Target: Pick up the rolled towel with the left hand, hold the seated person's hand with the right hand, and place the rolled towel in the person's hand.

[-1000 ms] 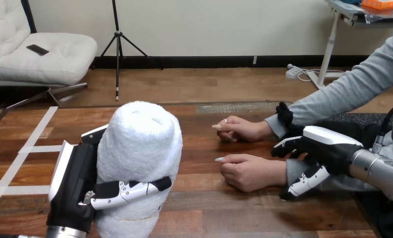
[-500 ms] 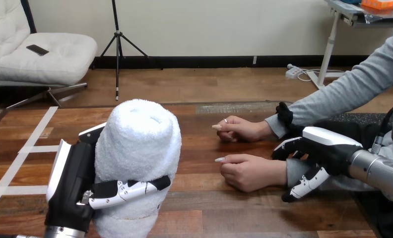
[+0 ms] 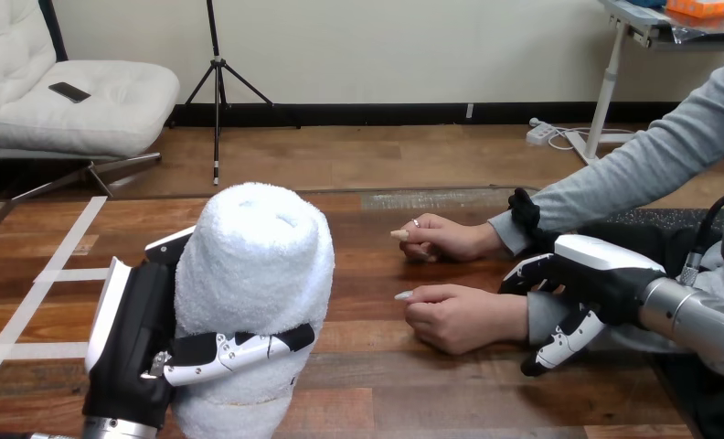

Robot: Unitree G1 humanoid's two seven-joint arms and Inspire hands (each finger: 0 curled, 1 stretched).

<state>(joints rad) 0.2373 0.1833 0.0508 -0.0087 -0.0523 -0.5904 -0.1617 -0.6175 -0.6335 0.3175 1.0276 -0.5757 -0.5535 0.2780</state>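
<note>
A thick white rolled towel [image 3: 253, 283] stands upright at the lower left, and my left hand [image 3: 143, 343] is shut on it, thumb across its front. The person's nearer hand [image 3: 454, 315] rests in a loose fist on the table, right of centre. Their farther hand [image 3: 445, 238] lies just behind it. My right hand [image 3: 587, 274] hovers over the grey sleeve at the nearer hand's wrist, fingers curved downward on both sides of it. I cannot tell whether they touch or clasp the wrist.
White tape strips [image 3: 43, 274] mark the wooden table [image 3: 377, 384] at the left. The person's grey-sleeved arms [image 3: 633, 174] come in from the right edge. A stretch of bare wood separates the towel from the person's hands.
My left hand has shifted the towel slightly to the left. My right hand has crept a little lower along the person's wrist. The person's hands have stayed put.
</note>
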